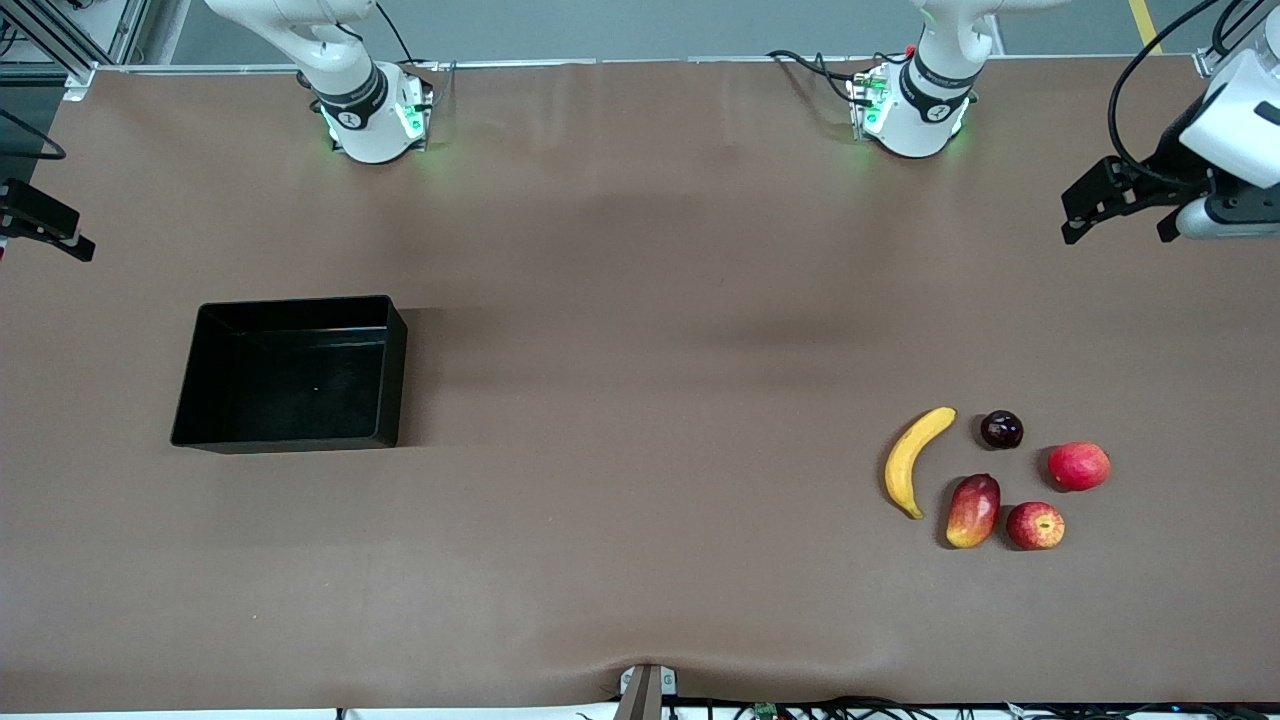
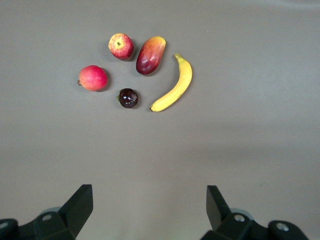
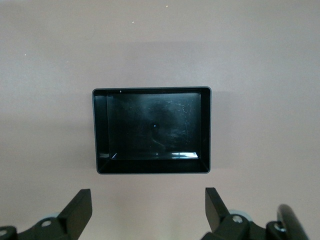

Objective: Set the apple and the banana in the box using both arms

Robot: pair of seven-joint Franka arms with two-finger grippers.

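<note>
Both grippers hang high, fingers apart: the left gripper [image 2: 150, 212] over bare table near the banana [image 1: 915, 458] and apple [image 1: 1035, 526], the right gripper [image 3: 148, 212] seemingly near the empty box [image 1: 288, 372].

A wide table [image 1: 640, 250] covered in matte brown sheeting fills nearly the whole front view. The covering shows shallow wrinkles and soft, diffuse shadows near the table's middle, suggesting overhead light. Along the table's edge nearest the front camera sit a small grey bracket [image 1: 645, 690] and a run of cables [image 1: 900, 708]. Above the table's farthest edge lies a strip of grey floor [image 1: 640, 25], crossed by what may be a yellow line [image 1: 1143, 25].
</note>
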